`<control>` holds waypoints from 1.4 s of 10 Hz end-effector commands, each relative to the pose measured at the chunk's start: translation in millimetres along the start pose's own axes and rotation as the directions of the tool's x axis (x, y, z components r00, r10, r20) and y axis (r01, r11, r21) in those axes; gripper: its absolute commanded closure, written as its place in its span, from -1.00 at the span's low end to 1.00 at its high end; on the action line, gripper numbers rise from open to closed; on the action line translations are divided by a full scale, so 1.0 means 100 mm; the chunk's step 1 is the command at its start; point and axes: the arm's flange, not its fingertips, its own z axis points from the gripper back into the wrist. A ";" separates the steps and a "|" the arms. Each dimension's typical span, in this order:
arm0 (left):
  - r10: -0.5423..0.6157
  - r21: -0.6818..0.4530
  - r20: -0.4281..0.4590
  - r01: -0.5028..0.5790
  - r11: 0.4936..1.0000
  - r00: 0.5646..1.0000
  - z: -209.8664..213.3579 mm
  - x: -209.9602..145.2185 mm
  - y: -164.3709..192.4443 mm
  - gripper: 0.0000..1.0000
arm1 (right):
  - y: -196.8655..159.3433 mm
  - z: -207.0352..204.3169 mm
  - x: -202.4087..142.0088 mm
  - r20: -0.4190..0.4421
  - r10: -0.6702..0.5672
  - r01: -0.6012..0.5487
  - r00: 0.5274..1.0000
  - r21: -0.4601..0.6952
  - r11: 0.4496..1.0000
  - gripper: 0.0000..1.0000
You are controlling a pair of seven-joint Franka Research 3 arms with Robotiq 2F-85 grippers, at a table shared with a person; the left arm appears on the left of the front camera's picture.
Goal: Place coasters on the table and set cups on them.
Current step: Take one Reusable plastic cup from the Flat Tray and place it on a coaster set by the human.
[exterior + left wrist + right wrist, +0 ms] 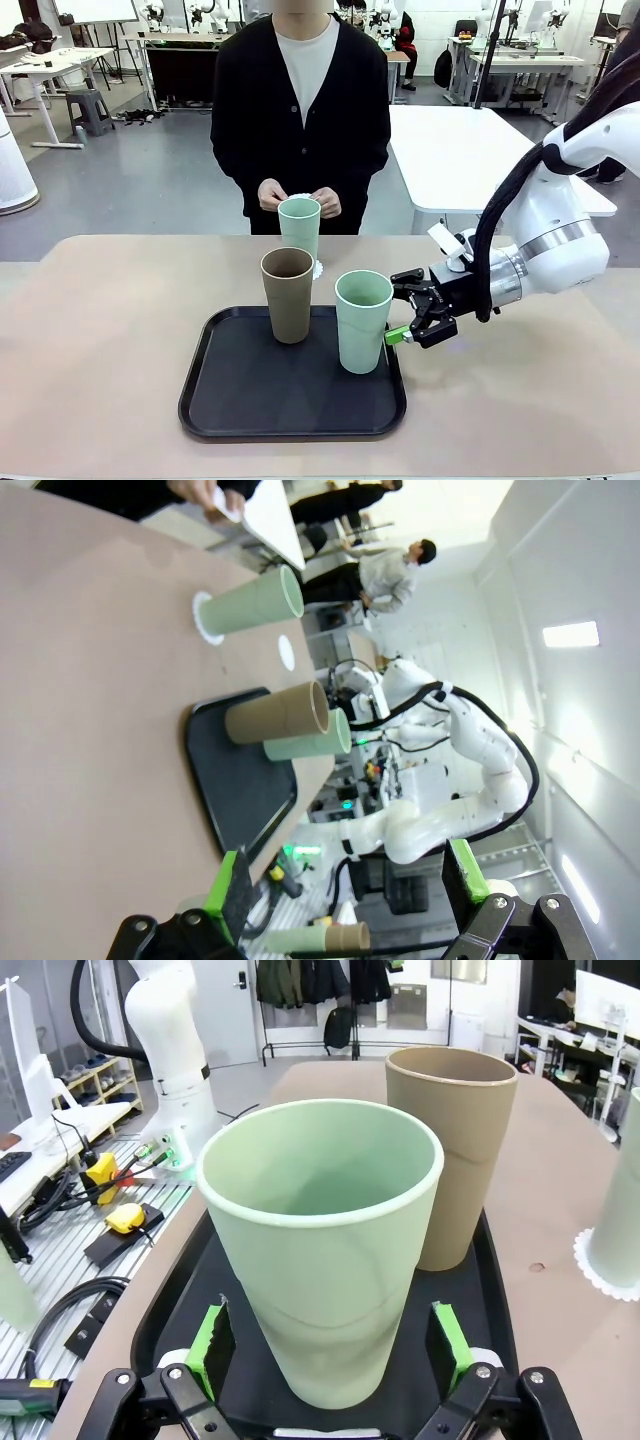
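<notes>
While right gripper (402, 308) stands wide, pads either side of near mint cup (363, 322), cup sits upright at black tray's (230, 400) right edge, long axis vertical, dead ahead; left gripper (345, 865) wide, empty, farther away.

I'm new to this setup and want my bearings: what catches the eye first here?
The right gripper stands out, its fingers open on either side of a mint green cup standing beside a tan cup on the black tray. Beyond the tray, a second mint cup already sits on a lacy white coaster on the table, before the person.
</notes>
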 end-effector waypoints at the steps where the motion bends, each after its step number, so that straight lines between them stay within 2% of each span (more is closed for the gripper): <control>1: -0.006 -0.001 0.014 0.006 1.000 1.000 0.01 0.00 -0.01 -1.00 | -0.08 -0.08 0.02 0.007 -0.011 0.011 1.000 0.015 1.000 -1.00; 14: -0.006 -0.001 0.014 0.006 1.000 1.000 0.01 0.00 -0.01 -1.00 | -0.14 -0.43 0.07 0.050 0.026 -0.030 0.998 0.075 0.997 -1.00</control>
